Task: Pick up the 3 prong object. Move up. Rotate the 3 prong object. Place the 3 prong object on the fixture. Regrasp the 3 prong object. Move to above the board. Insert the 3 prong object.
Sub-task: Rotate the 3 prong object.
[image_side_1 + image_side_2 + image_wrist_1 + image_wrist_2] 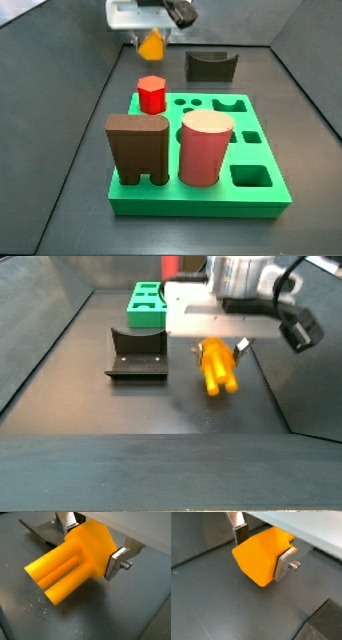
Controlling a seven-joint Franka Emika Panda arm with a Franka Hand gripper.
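In both wrist views my gripper (93, 544) (262, 552) is shut on the block end of the yellow-orange 3 prong object (67, 567) (258, 559), and in the first its prongs stick out beyond the fingers (119, 563). In both side views the gripper (151, 30) (221, 346) holds the 3 prong object (152, 44) (218, 368) clear of the dark floor, beside the fixture (210, 66) (138, 354). A corner of the fixture (40, 533) also shows in a wrist view. The green board (254, 200) (144, 304) lies apart from the gripper.
On the board stand a red hexagonal peg (151, 95), a tall brown arch-shaped block (138, 148) and a pink cylinder (206, 148). Several cut-out holes (250, 177) show in the board. Grey walls (47, 336) enclose the floor.
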